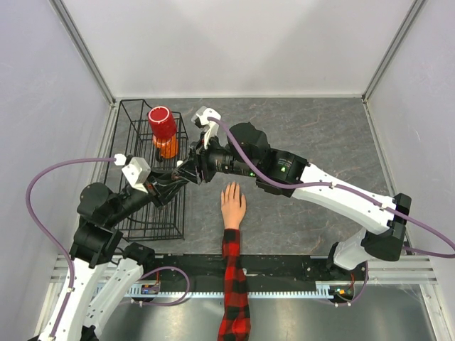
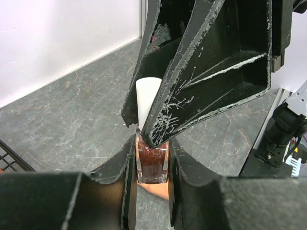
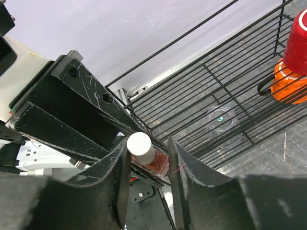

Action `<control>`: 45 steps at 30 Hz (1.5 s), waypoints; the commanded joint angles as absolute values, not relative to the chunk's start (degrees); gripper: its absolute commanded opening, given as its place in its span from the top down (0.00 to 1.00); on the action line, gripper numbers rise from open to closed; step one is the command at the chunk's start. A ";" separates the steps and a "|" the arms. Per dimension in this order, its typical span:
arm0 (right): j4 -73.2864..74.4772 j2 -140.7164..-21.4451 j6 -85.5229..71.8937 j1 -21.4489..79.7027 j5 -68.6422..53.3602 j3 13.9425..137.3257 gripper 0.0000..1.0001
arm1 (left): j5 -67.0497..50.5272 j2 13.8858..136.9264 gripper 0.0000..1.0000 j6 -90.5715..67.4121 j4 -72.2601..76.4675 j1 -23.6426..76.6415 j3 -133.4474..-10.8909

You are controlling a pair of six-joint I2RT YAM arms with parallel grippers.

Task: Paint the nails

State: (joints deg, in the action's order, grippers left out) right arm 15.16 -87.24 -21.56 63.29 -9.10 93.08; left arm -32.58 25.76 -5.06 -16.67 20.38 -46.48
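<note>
Left gripper (image 2: pixel 152 151) squeezes the little polish bottle (image 2: pixel 152 165) tight. Right gripper (image 3: pixel 146 151) is part open around its white cap (image 3: pixel 139 143). The nails (image 1: pixel 231 186) are on the peach hand (image 1: pixel 232 207), just right of both grippers.

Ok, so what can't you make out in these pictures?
nails: top view, too small to tell painted or bare.
nail polish bottle: top view, hidden where the left end effector and right end effector meet.
white cap seam: left wrist view, covered by the right end effector's finger; loosened or not, unclear.
plaid sleeve: top view, cut off by the bottom edge.
</note>
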 commanded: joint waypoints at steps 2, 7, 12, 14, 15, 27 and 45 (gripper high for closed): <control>14.76 -86.84 -20.04 63.11 -7.56 95.10 0.44 | -35.77 25.84 0.98 -4.57 -14.50 20.48 -46.76; 15.29 -85.78 -19.16 63.11 -7.30 95.10 0.45 | -35.86 26.89 0.98 -4.75 -14.50 20.39 -46.76; 15.82 -85.16 -18.20 63.10 -6.50 94.75 0.69 | -36.74 27.68 0.98 -5.10 -14.59 20.39 -47.02; 16.43 -85.51 -17.49 63.11 -7.20 94.92 0.90 | -37.35 27.95 0.98 -5.45 -14.41 20.48 -47.28; 16.61 -85.43 -17.32 63.02 -7.99 94.83 0.99 | -38.83 28.04 0.98 -5.54 -14.33 20.48 -47.37; -25.49 -81.56 -30.94 56.96 -70.32 76.03 1.00 | -71.56 30.76 0.98 -29.63 15.76 20.39 -45.35; 17.66 -77.78 -17.14 54.84 -24.53 87.01 0.19 | -40.97 30.32 0.98 -6.77 -13.27 20.48 -48.52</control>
State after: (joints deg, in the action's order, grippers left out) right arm 11.44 -80.31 -18.50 53.43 -34.68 83.90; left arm -48.56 31.14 -11.88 -11.51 20.38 -47.55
